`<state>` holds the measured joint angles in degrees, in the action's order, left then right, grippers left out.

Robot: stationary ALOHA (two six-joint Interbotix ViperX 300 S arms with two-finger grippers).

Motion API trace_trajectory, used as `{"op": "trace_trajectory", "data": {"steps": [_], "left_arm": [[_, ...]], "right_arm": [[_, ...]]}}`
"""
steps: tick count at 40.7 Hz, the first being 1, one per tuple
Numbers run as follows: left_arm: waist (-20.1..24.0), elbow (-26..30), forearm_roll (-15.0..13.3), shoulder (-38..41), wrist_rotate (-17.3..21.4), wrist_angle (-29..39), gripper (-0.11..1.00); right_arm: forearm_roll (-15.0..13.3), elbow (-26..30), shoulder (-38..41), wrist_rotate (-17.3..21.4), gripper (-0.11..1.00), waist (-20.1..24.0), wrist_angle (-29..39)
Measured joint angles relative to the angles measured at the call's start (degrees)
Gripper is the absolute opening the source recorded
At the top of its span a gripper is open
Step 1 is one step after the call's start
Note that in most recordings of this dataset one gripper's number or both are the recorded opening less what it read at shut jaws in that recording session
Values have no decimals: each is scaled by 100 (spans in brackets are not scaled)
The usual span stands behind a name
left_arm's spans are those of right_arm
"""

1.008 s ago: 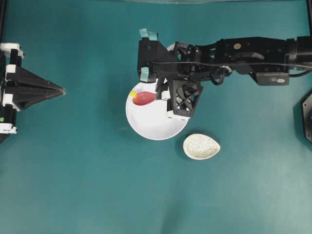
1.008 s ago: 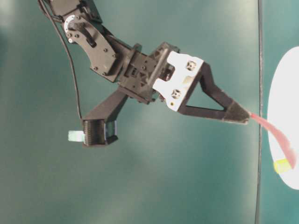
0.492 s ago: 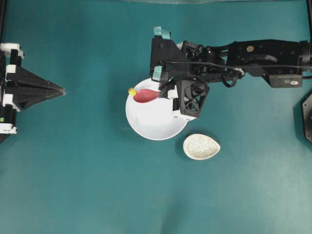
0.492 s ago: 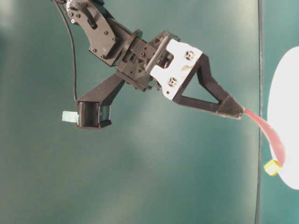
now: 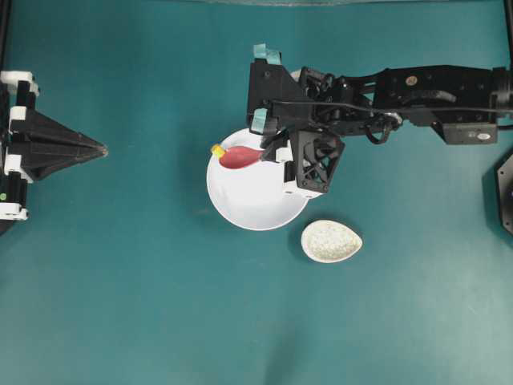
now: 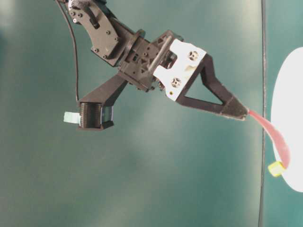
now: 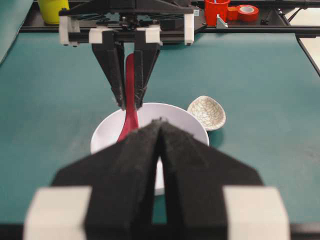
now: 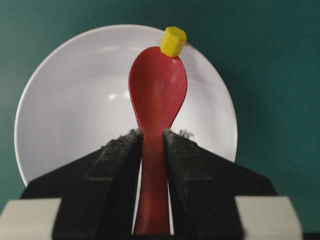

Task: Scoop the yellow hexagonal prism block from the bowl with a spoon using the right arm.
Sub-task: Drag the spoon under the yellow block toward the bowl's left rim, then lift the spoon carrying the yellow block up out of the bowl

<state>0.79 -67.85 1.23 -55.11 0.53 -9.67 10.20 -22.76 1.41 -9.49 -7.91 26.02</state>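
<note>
My right gripper point(image 8: 152, 134) is shut on the handle of the red spoon point(image 8: 157, 90), whose scoop reaches out over the white bowl point(image 8: 75, 115). The yellow hexagonal prism block point(image 8: 173, 41) perches on the far tip of the scoop, at the bowl's rim. Overhead, the spoon point(image 5: 239, 157) and block point(image 5: 217, 150) are at the bowl's point(image 5: 252, 204) upper left edge, with the right gripper point(image 5: 271, 149) just right of them. In the table-level view the block point(image 6: 276, 168) hangs at the spoon's point(image 6: 277, 142) tip. My left gripper point(image 5: 103, 149) rests shut at the far left, holding nothing.
A small speckled beige egg-shaped dish point(image 5: 331, 241) sits on the teal table just lower right of the bowl. In the left wrist view a yellow cup point(image 7: 52, 9), a red cup point(image 7: 216, 10) and a red tape roll point(image 7: 246, 10) stand along the far rack.
Over the second, my right arm pulled back to the right and lifted the spoon; the block stayed on the spoon's tip. Since half a second ago, almost nothing moved.
</note>
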Motion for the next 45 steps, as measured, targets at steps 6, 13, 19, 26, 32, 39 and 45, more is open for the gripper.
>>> {"op": "trace_trajectory", "data": {"steps": [6, 13, 19, 26, 32, 39, 45], "left_arm": [[-9, 0, 0, 0, 0, 9, 0], [0, 0, 0, 0, 0, 9, 0], [0, 0, 0, 9, 0, 9, 0], [-9, 0, 0, 0, 0, 9, 0], [0, 0, 0, 0, -9, 9, 0], [-9, 0, 0, 0, 0, 35, 0], [0, 0, 0, 0, 0, 62, 0]], "right_arm": [[0, -53, 0, 0, 22, 0, -114], [0, -141, 0, 0, 22, 9, -316], [0, -167, 0, 0, 22, 9, -431], [0, -211, 0, 0, 22, 26, -527], [9, -220, -18, 0, 22, 53, -527], [0, -264, -237, 0, 22, 88, -563], [0, -290, -536, -9, 22, 114, -765]]}}
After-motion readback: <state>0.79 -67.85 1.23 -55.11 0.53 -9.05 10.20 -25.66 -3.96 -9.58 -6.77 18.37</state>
